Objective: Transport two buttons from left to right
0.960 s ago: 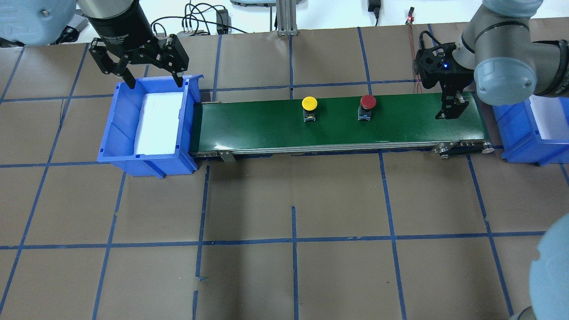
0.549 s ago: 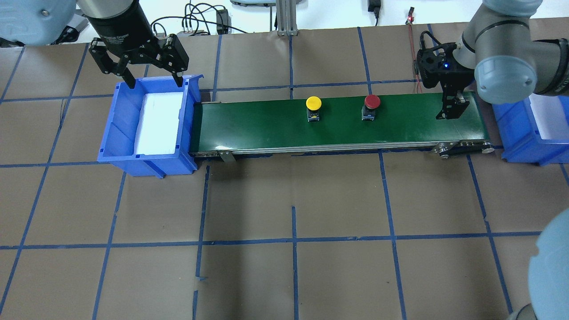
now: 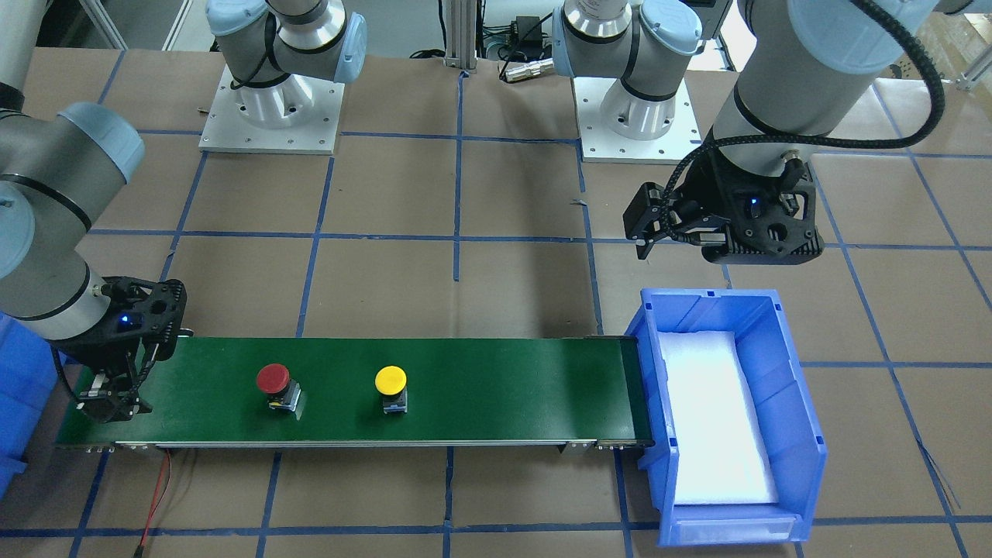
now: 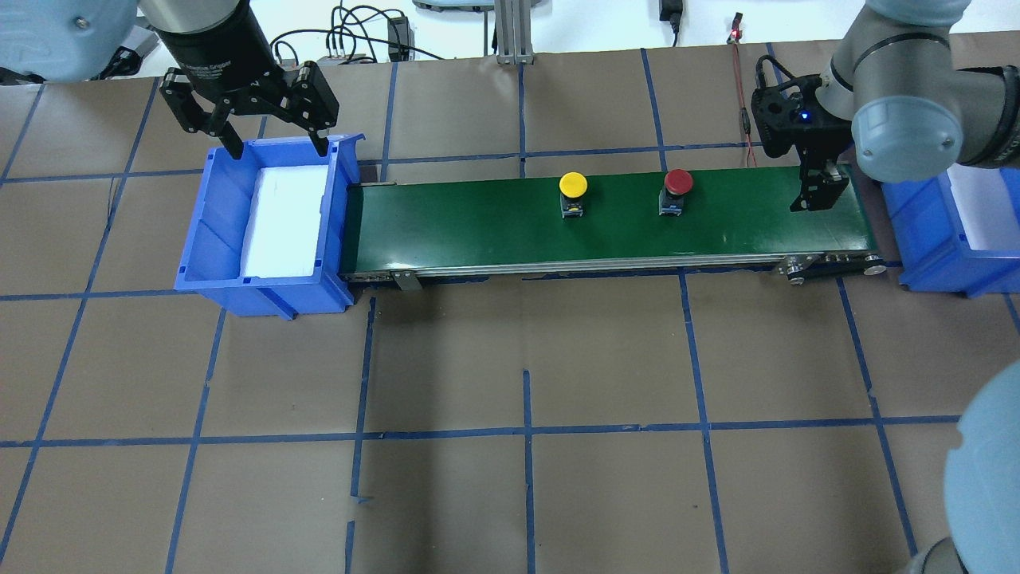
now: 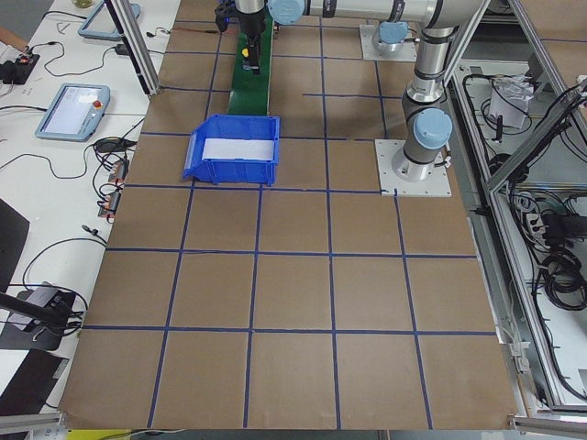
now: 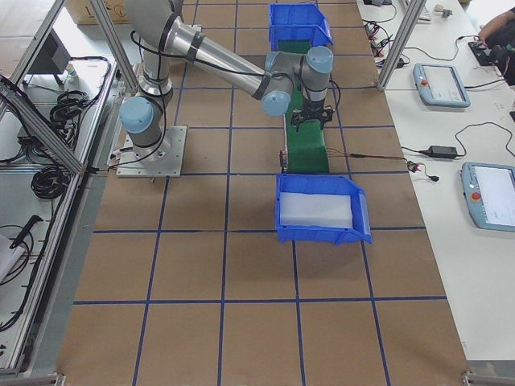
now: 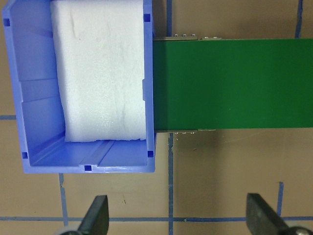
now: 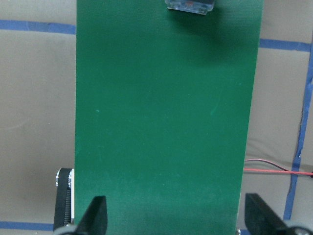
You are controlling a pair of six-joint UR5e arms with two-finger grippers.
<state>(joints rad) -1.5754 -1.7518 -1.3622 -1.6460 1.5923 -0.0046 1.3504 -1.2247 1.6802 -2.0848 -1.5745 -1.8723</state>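
Note:
The yellow button [image 4: 573, 185] and the red button [image 4: 678, 182] stand upright on the green conveyor belt [image 4: 478, 223], the red one further right. They also show in the front view, yellow [image 3: 390, 380] and red [image 3: 273, 379]. My left gripper [image 4: 279, 150] is open and empty high above the near right corner of the left blue bin [image 4: 215, 231]. My right gripper [image 4: 814, 199] is open and empty, low over the belt's right end, to the right of the red button. In the right wrist view only the red button's base [image 8: 190, 5] shows at the top edge.
The left bin holds a white foam pad [image 4: 287, 219]. A second blue bin [image 4: 928, 247] stands just past the belt's right end. A red wire [image 4: 745, 119] lies behind the belt near the right arm. The brown table [image 4: 526, 383] has blue tape lines.
Both buttons have moved to the right along the belt. My right gripper has shifted slightly right. My left gripper has not moved.

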